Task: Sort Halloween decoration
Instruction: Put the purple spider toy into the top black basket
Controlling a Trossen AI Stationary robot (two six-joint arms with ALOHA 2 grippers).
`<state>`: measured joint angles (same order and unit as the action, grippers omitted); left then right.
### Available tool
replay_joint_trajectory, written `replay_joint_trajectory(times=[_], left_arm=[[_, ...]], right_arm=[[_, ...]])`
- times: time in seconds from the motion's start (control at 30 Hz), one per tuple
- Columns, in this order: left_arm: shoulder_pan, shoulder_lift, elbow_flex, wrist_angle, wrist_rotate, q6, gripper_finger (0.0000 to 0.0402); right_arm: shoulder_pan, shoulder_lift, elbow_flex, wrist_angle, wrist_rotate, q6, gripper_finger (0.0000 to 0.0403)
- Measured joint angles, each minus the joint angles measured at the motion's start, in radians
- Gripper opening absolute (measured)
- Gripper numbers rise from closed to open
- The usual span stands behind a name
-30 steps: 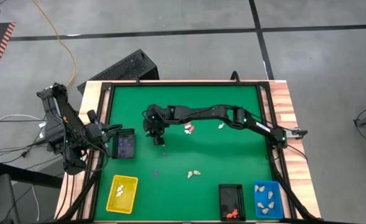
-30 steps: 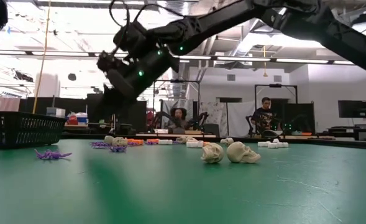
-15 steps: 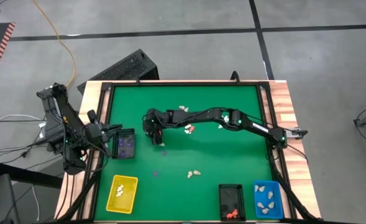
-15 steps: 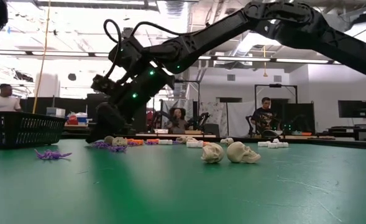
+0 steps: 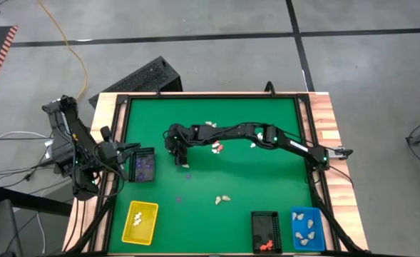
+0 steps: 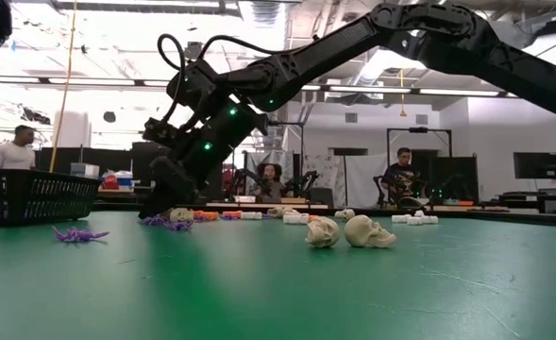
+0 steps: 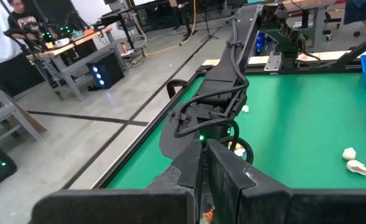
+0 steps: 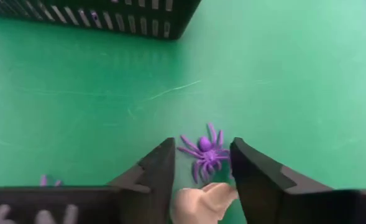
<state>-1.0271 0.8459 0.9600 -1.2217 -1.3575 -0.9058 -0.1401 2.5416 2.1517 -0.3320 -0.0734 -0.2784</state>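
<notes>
My right gripper (image 5: 180, 158) reaches across to the table's left half, fingertips down at the green mat (image 6: 161, 202). In the right wrist view its fingers (image 8: 161, 168) stand apart with a purple spider (image 8: 205, 152) and a cream figurine (image 8: 202, 200) in the gap, both lying on the mat. The black tray (image 8: 108, 15) holding purple pieces (image 5: 142, 165) stands just beyond. Two cream skulls (image 6: 348, 231) lie mid-table. My left gripper (image 7: 204, 168) waits shut at the table's left edge (image 5: 120, 151). My right gripper comes slanting down from the table's right side, a finger on each side of the purple spider (image 8: 215, 163) and the cream figurine (image 8: 220, 194). Both lie on the mat. Whether the fingers touch either of them, I cannot tell.
A yellow tray (image 5: 140, 221), a black tray (image 5: 266, 232) and a blue tray (image 5: 307, 228) line the near edge. Small white and red pieces (image 5: 215, 148) lie under the right arm. Another purple spider (image 6: 79, 233) lies on the mat. People stand in the room beyond.
My right gripper has come down from above the mat to table level beside the purple spiders and has tipped steeper. The left arm has kept still.
</notes>
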Motion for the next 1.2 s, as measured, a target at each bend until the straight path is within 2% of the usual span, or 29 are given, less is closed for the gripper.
replay_joint_trajectory(times=[0.23,0.43,0.6,0.9,1.2], left_arm=[[0.000,0.000,0.000,0.000,0.012,-0.005,0.0014],[0.000,0.000,0.000,0.001,0.039,-0.007,0.0014],[0.000,0.000,0.000,0.000,0.043,-0.015,0.0014],[0.000,0.000,0.000,0.000,0.043,-0.022,0.0014],[0.000,0.000,0.000,0.001,0.043,-0.022,0.0014]], right_arm=[[0.001,0.000,0.000,-0.005,0.000,0.001,0.0069],[0.002,0.000,0.000,-0.004,0.007,0.000,0.0009],[0.011,-0.001,0.000,-0.003,0.054,0.008,0.0009],[0.030,-0.015,-0.001,0.033,0.060,0.008,0.0004],[0.054,-0.029,0.102,0.018,0.060,0.000,0.0003]])
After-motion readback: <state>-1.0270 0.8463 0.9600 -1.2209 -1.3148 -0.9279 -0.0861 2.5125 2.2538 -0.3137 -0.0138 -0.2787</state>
